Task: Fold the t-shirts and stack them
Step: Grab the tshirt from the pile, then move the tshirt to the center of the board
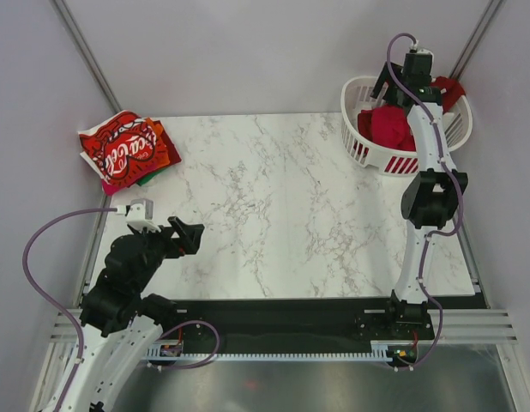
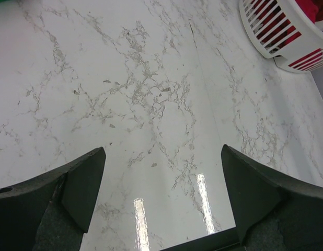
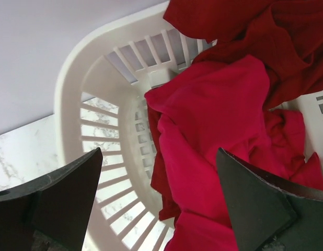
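Observation:
A stack of folded t-shirts (image 1: 126, 154) lies at the table's far left corner. A red tee with white Coca-Cola script (image 1: 119, 148) is on top, with orange, green and pink edges showing below it. In the white basket (image 1: 358, 96) at the far right lie a bright red tee (image 3: 219, 120) and a dark red one (image 3: 287, 42), which partly drapes over the far rim. My right gripper (image 3: 159, 154) hangs open above the bright red tee, touching nothing. My left gripper (image 2: 162, 149) is open over bare marble at the near left, empty.
The slatted basket wall (image 3: 67, 94) is under the right gripper's left finger. The left wrist view shows the basket (image 2: 271, 36) far off at the upper right. The marble table (image 1: 274, 206) ends at a black strip in front of the arm bases.

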